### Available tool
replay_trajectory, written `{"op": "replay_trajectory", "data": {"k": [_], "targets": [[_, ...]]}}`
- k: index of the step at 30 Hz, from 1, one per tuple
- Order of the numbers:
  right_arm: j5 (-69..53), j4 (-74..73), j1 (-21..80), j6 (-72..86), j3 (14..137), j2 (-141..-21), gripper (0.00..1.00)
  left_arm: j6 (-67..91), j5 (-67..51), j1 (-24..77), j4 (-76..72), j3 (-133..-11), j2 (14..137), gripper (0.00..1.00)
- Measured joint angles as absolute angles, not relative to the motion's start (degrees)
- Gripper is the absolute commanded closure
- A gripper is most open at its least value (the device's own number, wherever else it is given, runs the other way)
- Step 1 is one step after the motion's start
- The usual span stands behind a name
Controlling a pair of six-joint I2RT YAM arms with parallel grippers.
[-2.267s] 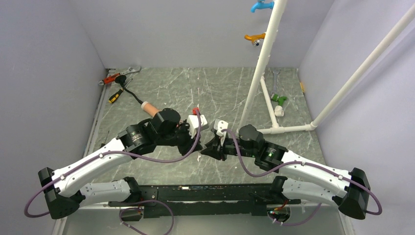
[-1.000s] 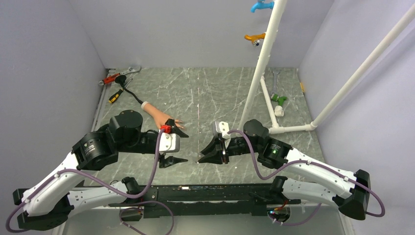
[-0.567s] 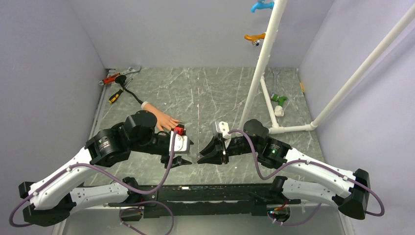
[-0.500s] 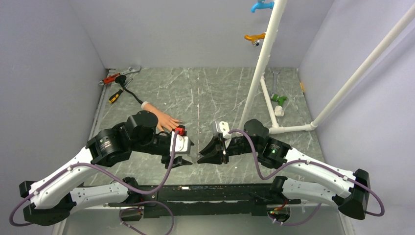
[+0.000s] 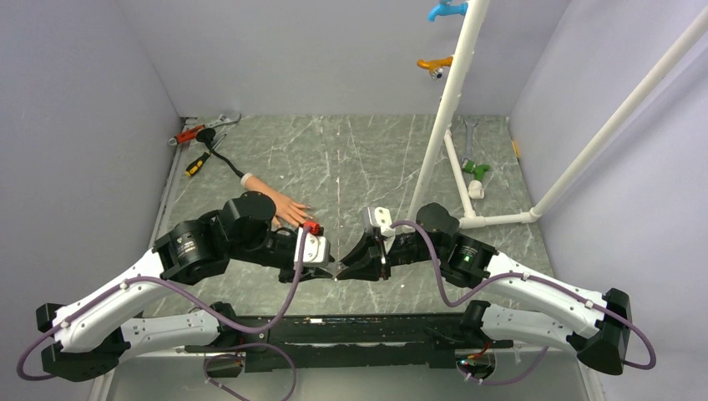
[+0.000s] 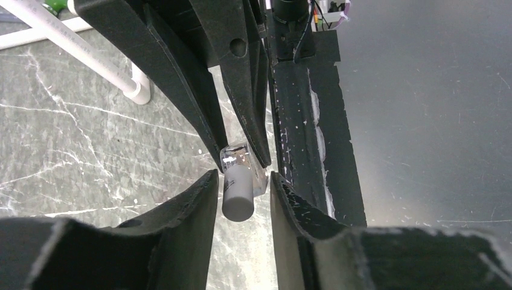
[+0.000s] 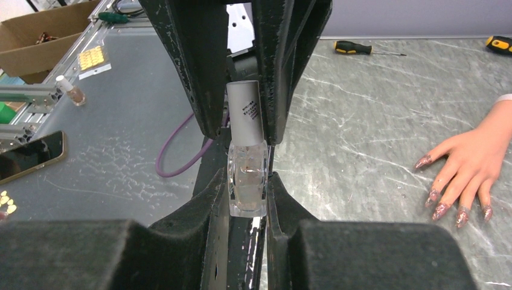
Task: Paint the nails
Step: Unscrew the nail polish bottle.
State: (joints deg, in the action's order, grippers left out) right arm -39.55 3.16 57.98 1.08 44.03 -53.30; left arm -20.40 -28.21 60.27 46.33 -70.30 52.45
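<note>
Clamping a clear, flat-sided glass polish bottle, the right gripper is closed; the left gripper gapes astride its smooth white cylindrical cap. Glittery pink nails tip the mannequin hand, which lies flat on the marbled table and points near-right.

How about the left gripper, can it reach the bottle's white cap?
Probably yes: the white cap sits between the open fingers of the left gripper, unobstructed, with the right gripper holding the clear bottle.
</note>
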Motion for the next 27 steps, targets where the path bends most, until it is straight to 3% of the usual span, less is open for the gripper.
{"op": "replay_trajectory", "data": {"k": [6, 15, 27], "targets": [[-39.97, 2.37, 58.13, 1.06, 43.86, -53.3, 1.0, -19.07, -28.21, 60.75, 45.28, -68.99, 52.77, 1.0], [-37.06, -1.15, 59.7, -0.56, 43.86, -54.78, 1.0, -12.56, -26.68, 60.8, 45.98, -67.2, 53.56, 1.0], [-22.92, -3.84, 62.5, -2.66, 42.76, -54.89, 1.0, 3.6, -14.22, 60.9, 48.88, -69.25, 59.83, 1.0]]}}
